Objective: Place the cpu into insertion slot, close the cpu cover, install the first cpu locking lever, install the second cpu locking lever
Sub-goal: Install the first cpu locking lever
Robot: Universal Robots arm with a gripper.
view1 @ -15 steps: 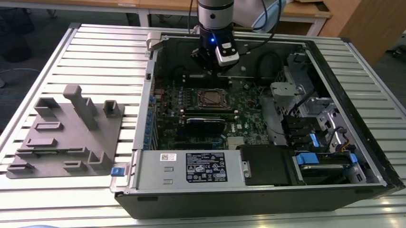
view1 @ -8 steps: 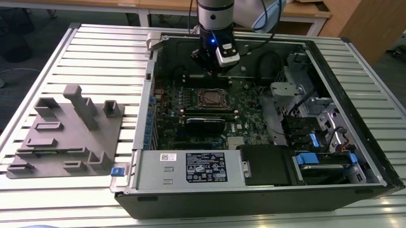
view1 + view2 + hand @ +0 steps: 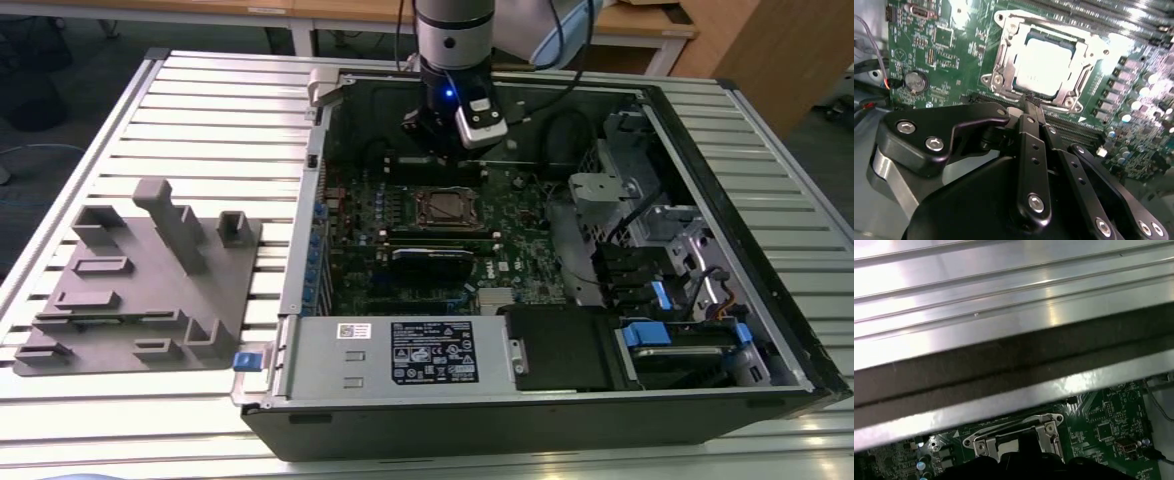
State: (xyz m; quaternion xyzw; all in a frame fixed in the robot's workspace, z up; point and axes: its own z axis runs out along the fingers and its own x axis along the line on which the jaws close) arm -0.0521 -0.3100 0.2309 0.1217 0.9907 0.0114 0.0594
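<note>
In the second wrist view the cpu (image 3: 1046, 62) lies flat in the insertion slot (image 3: 1029, 34), its silvery top glaring. The cpu cover (image 3: 1004, 55), a silver frame, lies down around it. My black gripper (image 3: 1031, 101) is shut, with nothing visible between its tips, which hover at the socket's near edge. In the exterior view my gripper (image 3: 430, 150) hangs inside the open computer case just beyond the socket (image 3: 447, 208). The first wrist view shows the cover (image 3: 1049, 432) on the green board. I cannot make out how the locking levers stand.
The green motherboard (image 3: 400, 250) lies in an open black case (image 3: 747, 200) on a slatted metal table (image 3: 200, 120). A grey fixture (image 3: 147, 280) stands at the exterior view's left. A power supply (image 3: 400, 350), drive bays (image 3: 667, 340) and cables (image 3: 574, 130) crowd the case.
</note>
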